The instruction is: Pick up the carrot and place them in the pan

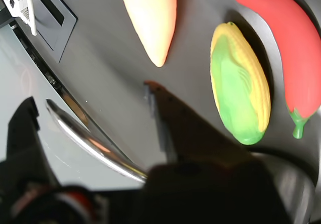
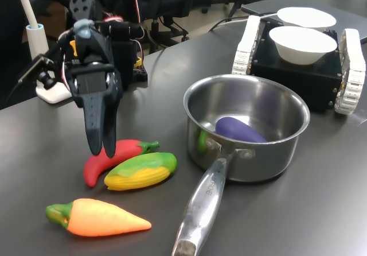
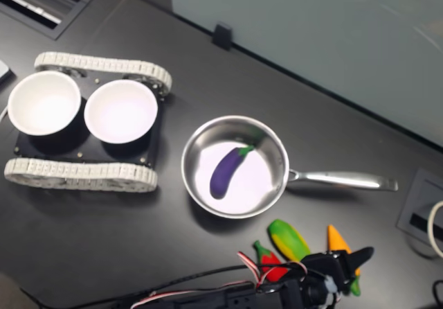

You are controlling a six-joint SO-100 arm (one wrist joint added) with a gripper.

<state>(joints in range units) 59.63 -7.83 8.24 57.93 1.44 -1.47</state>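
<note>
My gripper (image 2: 102,148) hangs with its jaws partly open and holding nothing, tips just over the red pepper (image 2: 109,158) and corn (image 2: 140,171). The carrot (image 2: 100,217) lies beyond the corn from the pepper, beside the handle of the pan (image 2: 287,147). To grasp well, shift over the carrot's thick middle, spread wide, then descend — my arm points down at a slant.

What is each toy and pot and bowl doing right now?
carrot: lying on the table, not picked up
corn: lying on its side beside the chili
chili pepper: lying on the table under the gripper
pan: upright, holding a purple eggplant
two white bowls: upright, empty
gripper: above the toys, fingers partly open, holding nothing
</note>
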